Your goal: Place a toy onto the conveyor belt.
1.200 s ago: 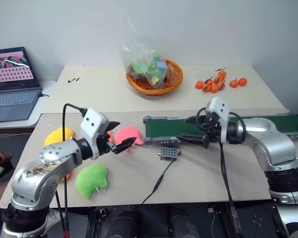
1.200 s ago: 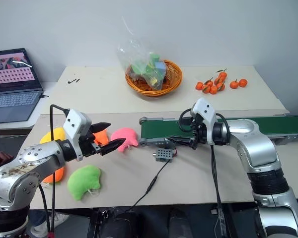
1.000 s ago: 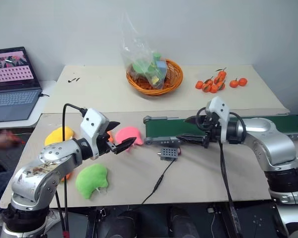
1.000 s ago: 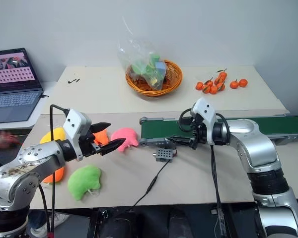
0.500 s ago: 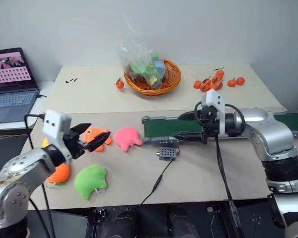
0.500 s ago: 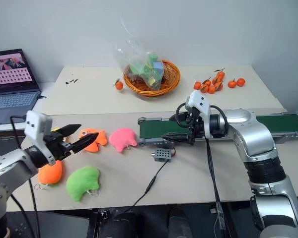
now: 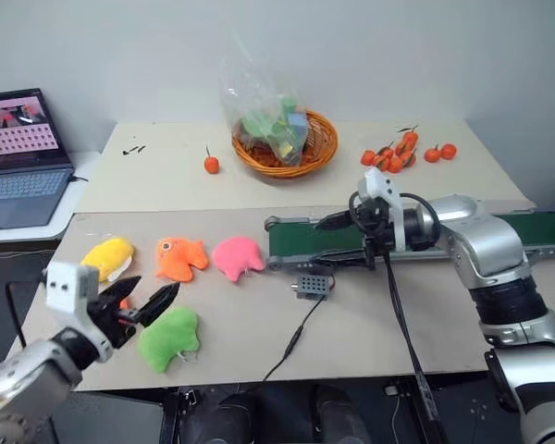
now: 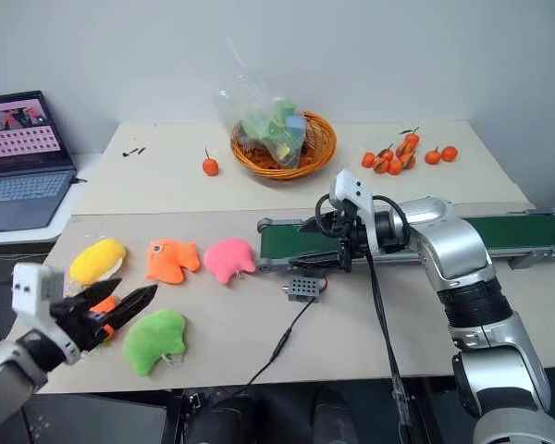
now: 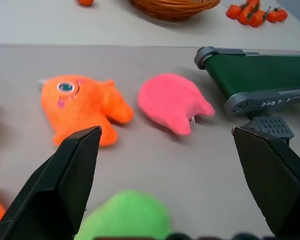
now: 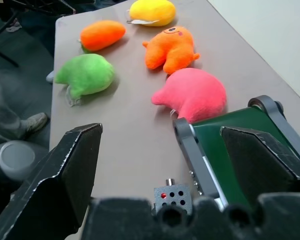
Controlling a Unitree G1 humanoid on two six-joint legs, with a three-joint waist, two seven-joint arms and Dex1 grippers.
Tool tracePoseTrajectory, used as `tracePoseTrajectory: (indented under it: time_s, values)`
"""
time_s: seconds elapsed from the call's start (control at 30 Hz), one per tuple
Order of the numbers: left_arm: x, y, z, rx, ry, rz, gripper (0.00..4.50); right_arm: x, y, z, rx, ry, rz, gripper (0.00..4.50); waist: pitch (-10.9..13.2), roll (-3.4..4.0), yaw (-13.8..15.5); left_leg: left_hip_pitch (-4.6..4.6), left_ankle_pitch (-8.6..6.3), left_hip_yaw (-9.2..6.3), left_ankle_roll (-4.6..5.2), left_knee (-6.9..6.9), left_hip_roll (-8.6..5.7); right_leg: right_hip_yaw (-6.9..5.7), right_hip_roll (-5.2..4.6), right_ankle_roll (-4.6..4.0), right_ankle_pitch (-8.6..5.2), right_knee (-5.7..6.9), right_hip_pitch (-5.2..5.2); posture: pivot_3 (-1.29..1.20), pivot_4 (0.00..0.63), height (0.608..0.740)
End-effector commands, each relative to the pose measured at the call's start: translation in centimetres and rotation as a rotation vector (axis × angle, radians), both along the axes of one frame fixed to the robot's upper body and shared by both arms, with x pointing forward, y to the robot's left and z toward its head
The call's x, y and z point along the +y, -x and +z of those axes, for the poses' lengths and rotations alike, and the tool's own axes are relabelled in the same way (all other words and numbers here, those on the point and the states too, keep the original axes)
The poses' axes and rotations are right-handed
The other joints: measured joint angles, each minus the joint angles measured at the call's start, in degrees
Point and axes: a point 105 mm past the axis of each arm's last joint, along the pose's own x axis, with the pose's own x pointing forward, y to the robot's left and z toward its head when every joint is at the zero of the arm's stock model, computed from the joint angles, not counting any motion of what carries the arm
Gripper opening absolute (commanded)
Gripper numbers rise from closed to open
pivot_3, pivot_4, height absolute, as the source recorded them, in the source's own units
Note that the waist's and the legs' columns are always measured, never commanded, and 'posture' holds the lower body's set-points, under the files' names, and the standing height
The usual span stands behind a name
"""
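Observation:
The toy [image 10: 102, 34], a small elongated orange plush, lies near the table's left front edge between the yellow plush [image 8: 96, 260] and the green plush [image 8: 155, 339]. My left gripper [image 8: 137, 285] hovers open and empty just over it and hides part of it. The conveyor belt [image 7: 301, 239], dark green in a grey frame, runs from the table's middle off to the right. My right gripper [image 8: 313, 245] stands open and empty over the belt's left end, pointing left.
An orange fish plush [image 7: 180, 259] and a pink plush [image 7: 238, 256] lie left of the belt. A grey control box [image 7: 313, 285] with a cable sits in front of it. On the back table are a basket [image 7: 287, 139], small oranges [image 7: 402, 157] and one loose orange [image 7: 210, 165]; a laptop [image 7: 18, 153] stands on a separate table to the left.
My left arm pulled back from the pink plush toward the table's left front edge, uncovering the fish plush. The right gripper turned and edged left. A loose orange appeared on the back table.

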Motion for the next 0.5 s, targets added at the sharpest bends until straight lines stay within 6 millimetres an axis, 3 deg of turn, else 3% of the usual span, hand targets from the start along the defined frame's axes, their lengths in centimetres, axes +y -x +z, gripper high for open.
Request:
tracePoseTrajectory:
  time_s: [0.03, 0.17, 0.4, 0.5]
  values:
    - [2.3, 1.2, 1.3, -0.068, 0.084, 0.145, 4.46, 0.5, 0.1, 1.1, -0.031, -0.001, 0.051, 4.50, 0.00, 0.00, 0.04, 0.04, -0.01, 0.00, -0.01, 0.00, 0.07, -0.01, 0.01, -0.02, -0.02, 0.00, 0.04, 0.00, 0.150, 0.740]
    - [3.3, 2.6, 0.5, -0.047, 0.134, 0.272, 4.46, 0.9, 0.0, 1.0, -0.021, 0.003, 0.081, 4.50, 0.00, 0.00, 0.05, 0.12, -0.01, 0.02, -0.02, 0.01, 0.11, -0.06, 0.00, -0.07, -0.08, -0.02, 0.15, 0.00, 0.150, 0.740]
    - [1.2, 5.2, -2.0, 0.020, 0.293, 0.409, 4.46, 1.6, -0.2, 0.6, -0.006, 0.013, 0.122, 4.50, 0.00, -0.01, 0.19, 0.01, -0.09, 0.11, 0.08, 0.01, 0.12, -0.03, -0.01, -0.08, -0.06, -0.25, 0.15, 0.00, 0.150, 0.740]
    - [1.3, 6.1, -2.7, 0.016, 0.396, 0.505, 4.46, 2.0, -0.4, 0.5, 0.000, 0.013, 0.149, 4.50, 0.00, -0.01, 0.26, -0.03, -0.09, 0.13, 0.08, 0.01, 0.17, -0.04, 0.00, -0.08, -0.08, -0.30, 0.16, 0.00, 0.150, 0.740]
